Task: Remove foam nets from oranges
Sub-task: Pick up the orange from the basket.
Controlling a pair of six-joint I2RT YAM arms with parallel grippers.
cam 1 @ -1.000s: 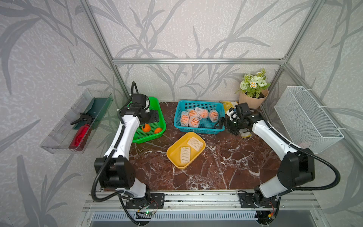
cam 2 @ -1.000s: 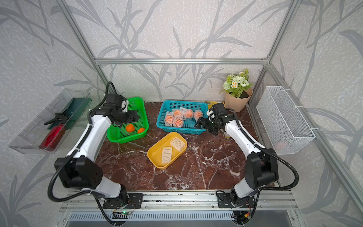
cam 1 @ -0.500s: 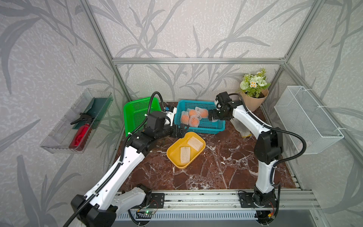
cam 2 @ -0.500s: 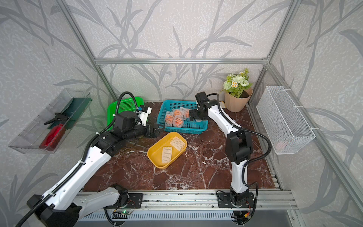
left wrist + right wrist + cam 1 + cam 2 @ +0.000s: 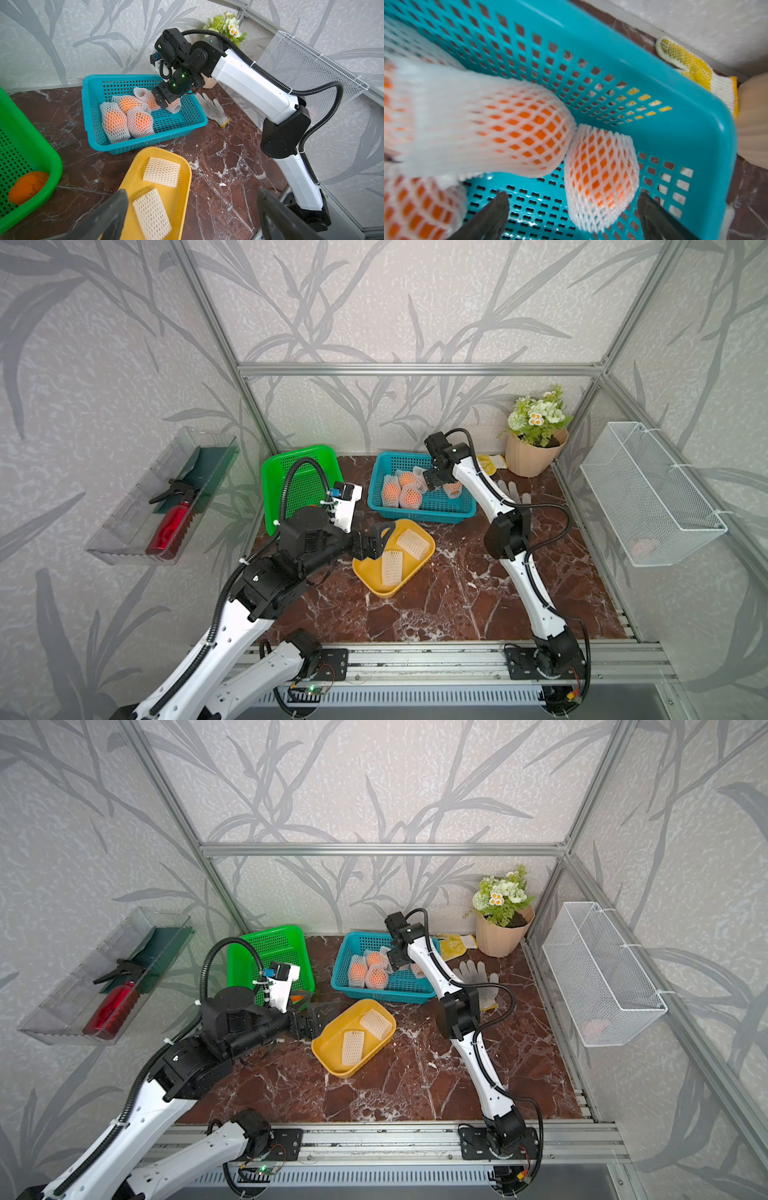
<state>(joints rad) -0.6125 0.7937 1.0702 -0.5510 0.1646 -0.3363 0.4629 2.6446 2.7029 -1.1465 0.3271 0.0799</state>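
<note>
My right gripper [image 5: 572, 196] is down inside the blue basket [image 5: 419, 514], fingers [image 5: 492, 212] spread wide and empty. One netted orange [image 5: 601, 176] sits between them in the basket's corner; I can't tell if they touch it. The other oranges [image 5: 401, 493] lie sleeved towards the basket's far end. In the tray [image 5: 376, 589] just in front of the basket, one flat net [image 5: 392, 568] lies lengthwise towards it and another [image 5: 412, 543] lies slanted. My left gripper [image 5: 192, 192] hangs over the tray, spread, holding nothing.

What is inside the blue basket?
Oranges wrapped in white foam nets, at least four, lie in the blue basket. The open right gripper reaches in and hides part of the pile, so the count is unclear.
</note>
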